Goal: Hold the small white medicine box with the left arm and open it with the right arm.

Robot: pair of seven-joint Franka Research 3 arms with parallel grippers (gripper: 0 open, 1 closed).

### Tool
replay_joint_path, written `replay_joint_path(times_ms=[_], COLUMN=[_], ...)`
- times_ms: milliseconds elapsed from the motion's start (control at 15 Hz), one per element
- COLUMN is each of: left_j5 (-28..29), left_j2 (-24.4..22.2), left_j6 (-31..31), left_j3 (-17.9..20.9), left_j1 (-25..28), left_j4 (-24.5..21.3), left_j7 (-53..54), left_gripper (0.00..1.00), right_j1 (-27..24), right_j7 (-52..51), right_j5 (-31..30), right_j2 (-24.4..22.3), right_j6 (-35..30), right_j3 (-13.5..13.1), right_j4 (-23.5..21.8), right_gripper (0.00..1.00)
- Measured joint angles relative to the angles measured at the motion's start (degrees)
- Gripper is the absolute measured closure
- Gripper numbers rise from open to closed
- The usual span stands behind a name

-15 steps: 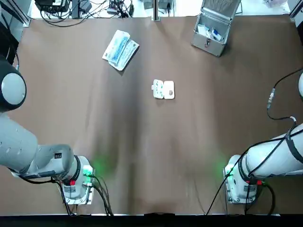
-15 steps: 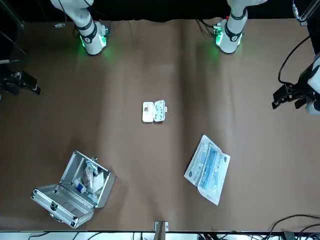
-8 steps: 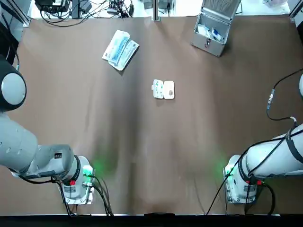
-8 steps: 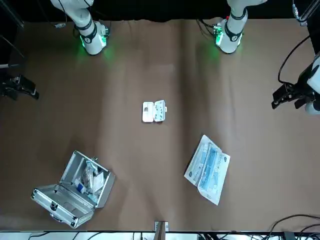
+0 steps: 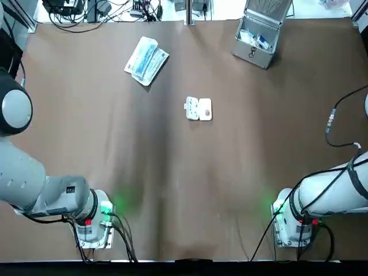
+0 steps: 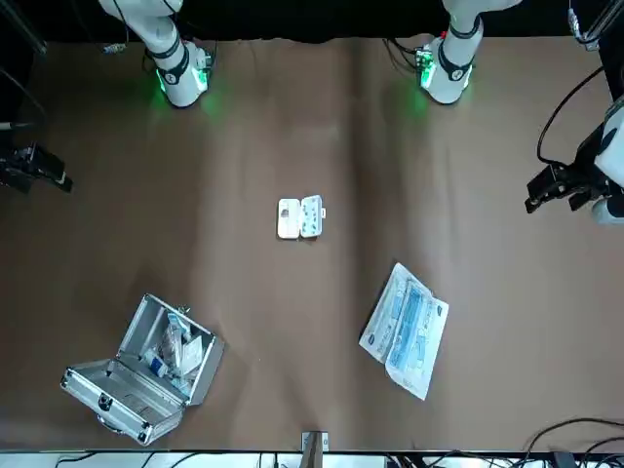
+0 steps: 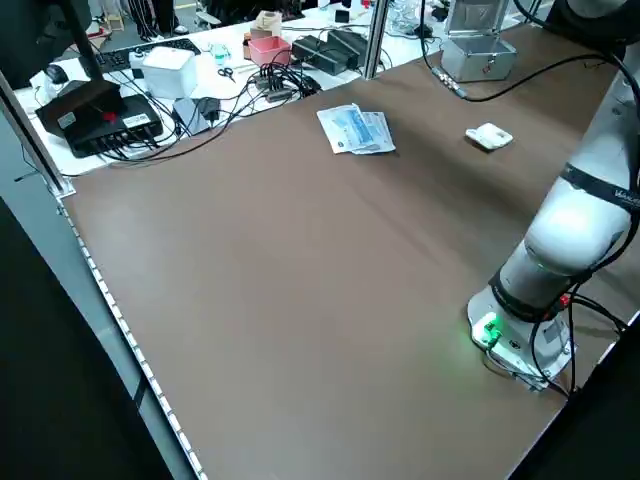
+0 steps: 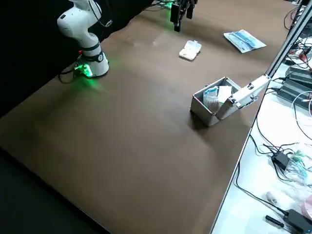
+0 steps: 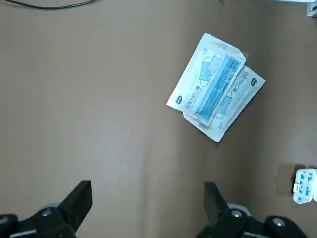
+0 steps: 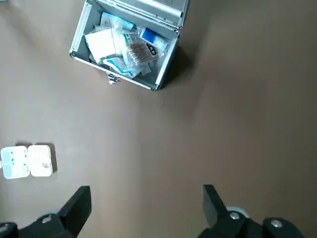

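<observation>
White medicine box [image 5: 198, 108] lay in the middle of the tabletop [image 5: 172, 184], lid flipped flat open. Left gripper [image 9: 146, 188] and right gripper [image 10: 146, 190] hung released, well apart from it at either side, likely parked because opening looked done.

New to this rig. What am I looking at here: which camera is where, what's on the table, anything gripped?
A two-armed robot sits at a brown table. Cameras: one overhead, one facing the robot, one at each side, one on each wrist. Mid-table lies the small white medicine box, apparently already open, its halves flat. Farther out are blue-and-white packets and an open metal case. The left gripper and right gripper are both open, off to the sides above the table, holding nothing.
</observation>
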Motion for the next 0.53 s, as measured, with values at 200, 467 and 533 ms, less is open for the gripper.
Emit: replay_joint_path(times_ms=[200,467,533], left_j5=[0.00,0.00,0.00], left_j2=[-0.13,-0.37,-0.40], left_j6=[0.00,-0.02,-0.02], left_j3=[-0.08,-0.13,-0.13], left_j1=[0.00,0.01,0.04], left_j4=[0.00,0.00,0.00], left_j7=[-0.01,-0.01,0.00], left_gripper=[0.00,0.00,0.00], right_j1=[0.00,0.00,-0.01], right_j7=[-0.04,-0.18,-0.52], right_j5=[0.00,0.00,0.00], right_j2=[0.00,-0.04,-0.06], right_j6=[0.06,0.08,0.08], right_j3=[0.03,0.03,0.02], right_j4=[-0.02,-0.02,-0.02], right_gripper=[0.00,0.00,0.00])
